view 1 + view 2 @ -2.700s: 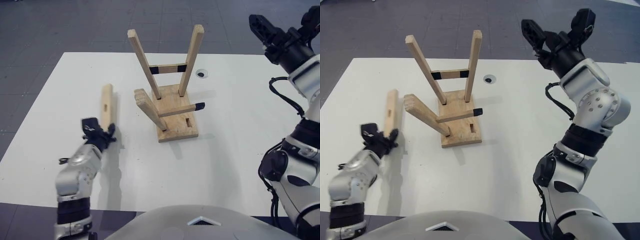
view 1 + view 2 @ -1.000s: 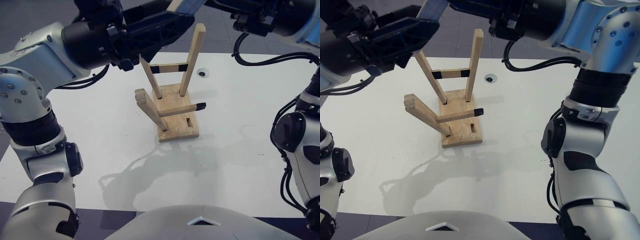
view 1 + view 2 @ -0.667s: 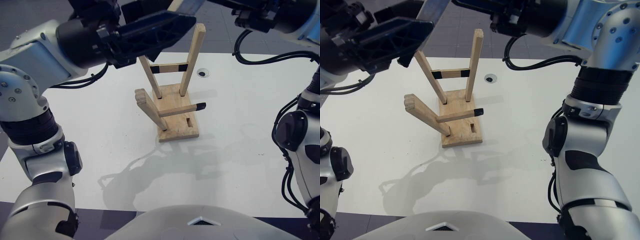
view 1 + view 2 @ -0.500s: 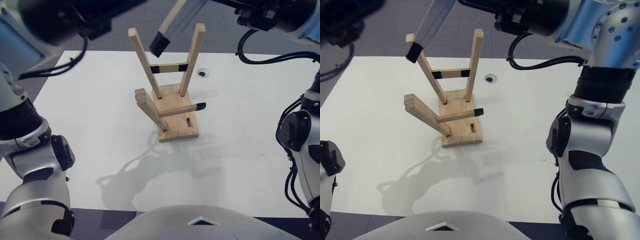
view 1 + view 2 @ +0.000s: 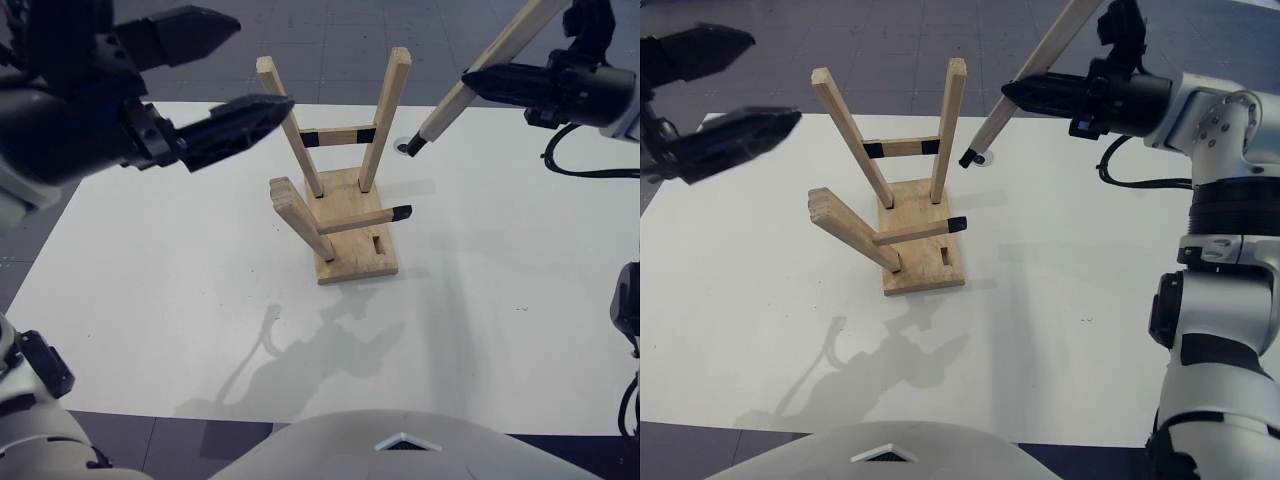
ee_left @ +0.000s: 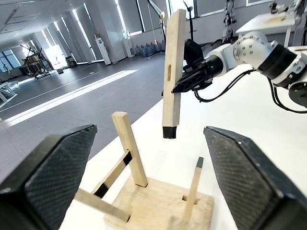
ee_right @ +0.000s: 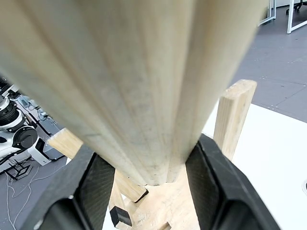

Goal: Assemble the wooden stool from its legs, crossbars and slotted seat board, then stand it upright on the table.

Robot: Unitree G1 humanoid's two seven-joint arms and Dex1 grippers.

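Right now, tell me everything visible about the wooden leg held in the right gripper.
The loose leg is a straight, square-section bar of pale bare wood. It has a black tip on its lower end and a small slot cut in one face. The right gripper is shut on it, one pad on each side. The leg hangs tilted in the air, black end down, above the far part of the table, to the right of the seat board and its standing legs. It touches neither.

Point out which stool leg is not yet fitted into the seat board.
The leg in the right pincer, held tilted in the air above the table's far side. The other three legs already sit in the seat board.
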